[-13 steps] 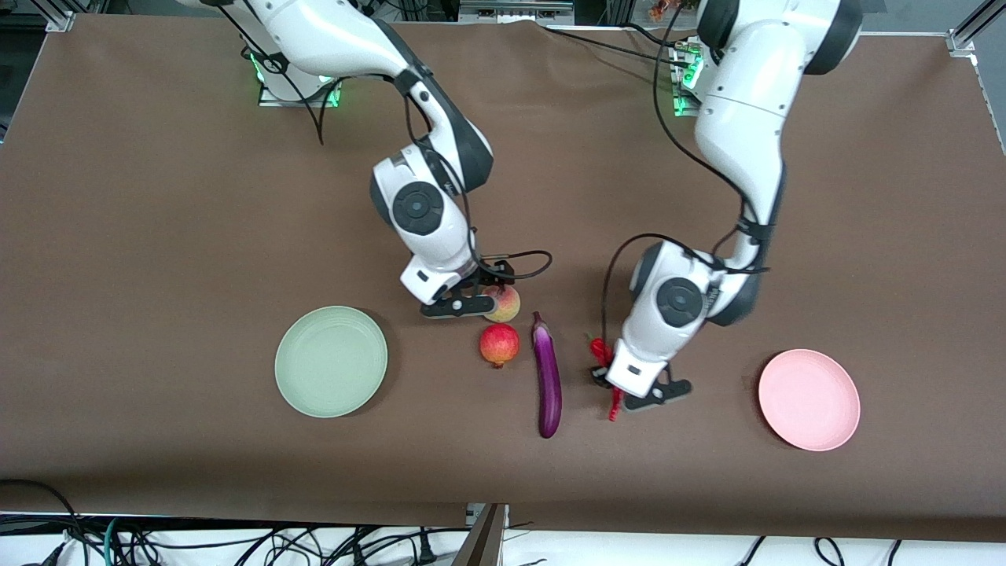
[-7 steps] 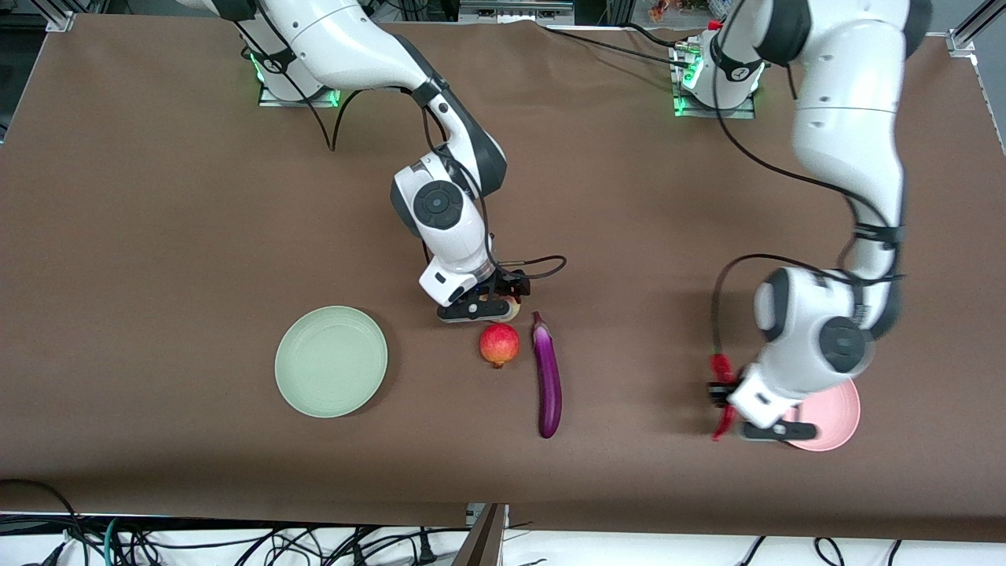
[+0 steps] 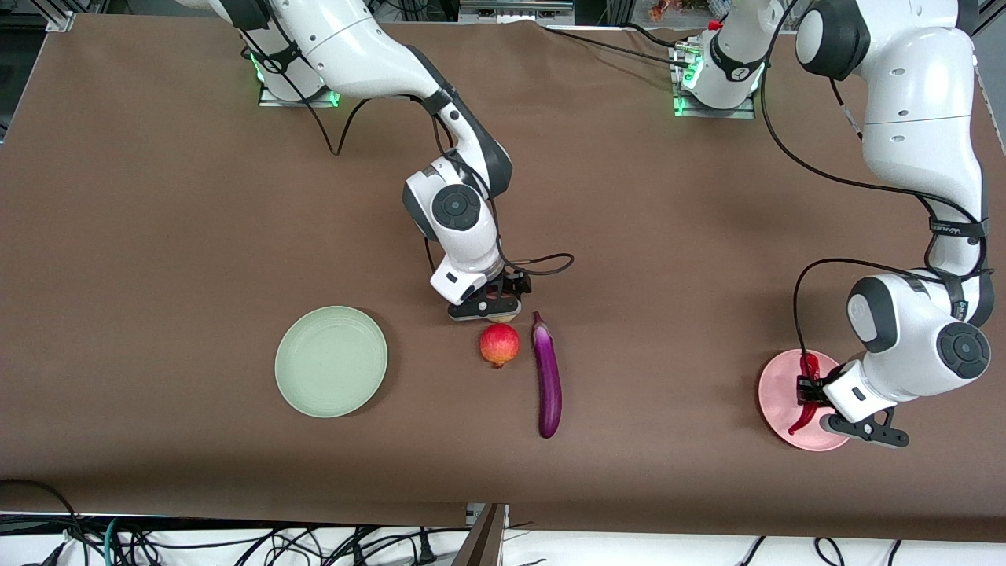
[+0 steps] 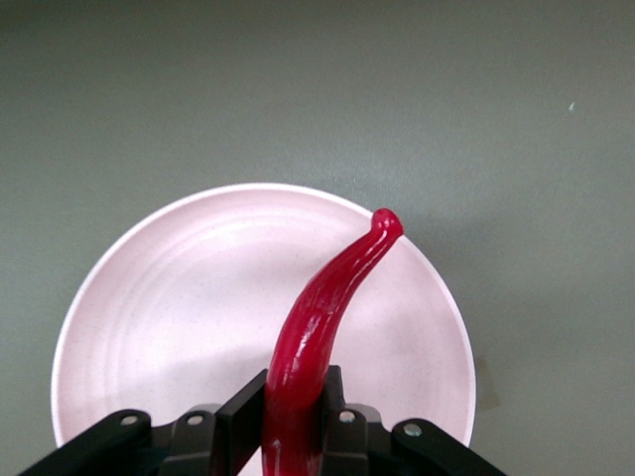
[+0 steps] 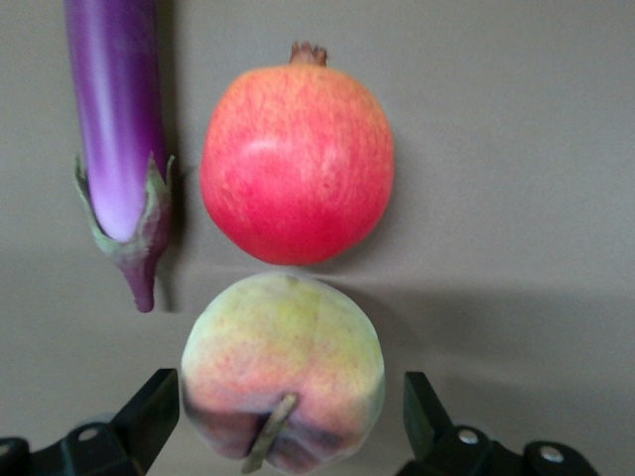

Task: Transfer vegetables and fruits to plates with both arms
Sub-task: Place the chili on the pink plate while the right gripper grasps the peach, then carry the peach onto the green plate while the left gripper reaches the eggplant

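Chili [image 4: 316, 337], pinched in our left gripper [image 3: 809, 391] over the pink plate [image 4: 169, 297], should go down softly, while our right gripper [image 5: 283, 421], fingers wide around the peach [image 5: 283, 372] near the pomegranate [image 3: 500, 345], squeezes gently.

Brown table [image 3: 157, 236]: plates, fruits, eggplant [image 3: 548, 377]

One small line of white lettering sits on a dark band [image 3: 952, 229] around the left arm's forearm, up the arm from the left end effector [image 3: 809, 391], but its letters are too small to make out. Nothing else carries any writing, label or number.
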Available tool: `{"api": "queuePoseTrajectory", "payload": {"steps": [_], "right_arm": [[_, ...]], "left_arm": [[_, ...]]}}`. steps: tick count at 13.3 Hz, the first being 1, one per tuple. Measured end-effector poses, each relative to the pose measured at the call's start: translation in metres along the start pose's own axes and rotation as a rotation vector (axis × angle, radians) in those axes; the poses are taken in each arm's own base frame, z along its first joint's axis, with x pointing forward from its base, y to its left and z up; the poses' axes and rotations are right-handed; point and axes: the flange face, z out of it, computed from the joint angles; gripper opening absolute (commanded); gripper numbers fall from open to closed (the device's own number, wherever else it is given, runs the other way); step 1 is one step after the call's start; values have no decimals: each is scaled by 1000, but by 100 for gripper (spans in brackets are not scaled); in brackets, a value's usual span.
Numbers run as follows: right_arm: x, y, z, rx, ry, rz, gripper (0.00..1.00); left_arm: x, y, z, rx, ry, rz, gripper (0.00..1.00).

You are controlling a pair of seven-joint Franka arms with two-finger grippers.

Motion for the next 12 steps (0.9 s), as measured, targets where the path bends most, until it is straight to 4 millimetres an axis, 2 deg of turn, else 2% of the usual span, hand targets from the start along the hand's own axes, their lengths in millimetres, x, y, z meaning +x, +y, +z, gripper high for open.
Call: {"api": "queuePoseTrajectory", "payload": {"steps": [1, 3, 5, 6, 7, 10, 12], "right_arm": [[-1, -1, 1, 0, 0, 2, 98], [0, 0, 0, 0, 1, 24, 62], [1, -1, -2, 4, 7, 32, 31], [2, 0, -3, 2, 8, 34, 21], [3, 2, -3, -3, 8, 36, 18], [13, 23, -11, -66, -23, 45, 19], [24, 45, -31, -122, -65, 10, 20]], "left_arm": [[0, 0, 4, 0, 1, 11, 18], [-2, -6, 9, 10, 17, 36, 100], [0, -13, 7, 7, 62, 18, 100], [3, -12, 4, -11, 89, 3, 100], [7, -8, 0, -25, 108, -3, 100], [23, 11, -16, -43, 149, 14, 100], [34, 43, -17, -96, 155, -2, 100]]}}
